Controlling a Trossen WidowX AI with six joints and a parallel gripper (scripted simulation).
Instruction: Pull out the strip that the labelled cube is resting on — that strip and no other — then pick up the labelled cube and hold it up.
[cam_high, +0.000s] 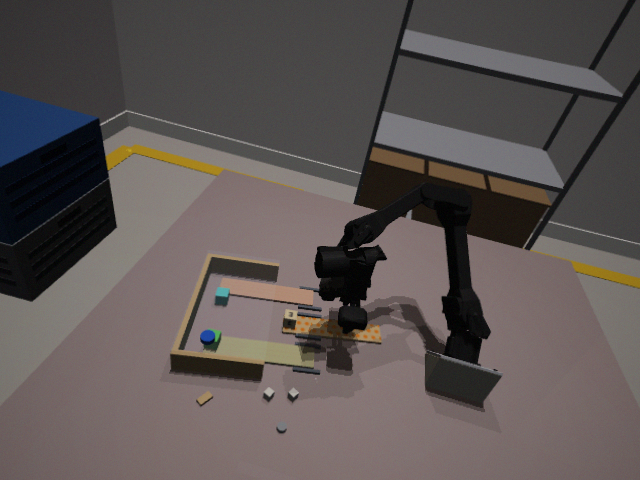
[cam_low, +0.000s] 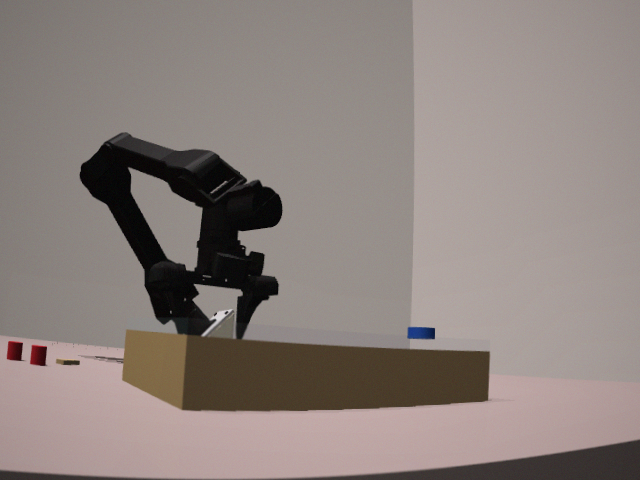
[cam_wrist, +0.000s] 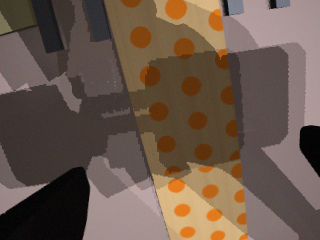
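Observation:
The labelled cube (cam_high: 290, 318), cream with dark marks, rests on the left end of the orange-dotted strip (cam_high: 371, 334) (cam_wrist: 175, 202), near the open side of the walled frame. The strip's right part sticks out past the short dark rails. My gripper (cam_high: 346, 313) (cam_wrist: 196, 158) is open and empty above this outer part, with one finger on each side of the strip in the wrist view. The salmon strip (cam_high: 273, 292) lies at the far side, with a cyan cube (cam_high: 222, 296) at its left end. The olive strip (cam_high: 289, 352) lies at the near side.
A wooden wall (cam_high: 217, 360) (cam_low: 336, 377) bounds three sides, with a clear cover over it. A green cube (cam_high: 217, 335) is inside and a blue disc (cam_high: 207, 337) is on top of the cover. Dark rails (cam_high: 306, 370) flank the strips. Two white cubes (cam_high: 268, 393) (cam_high: 293, 394) lie in front.

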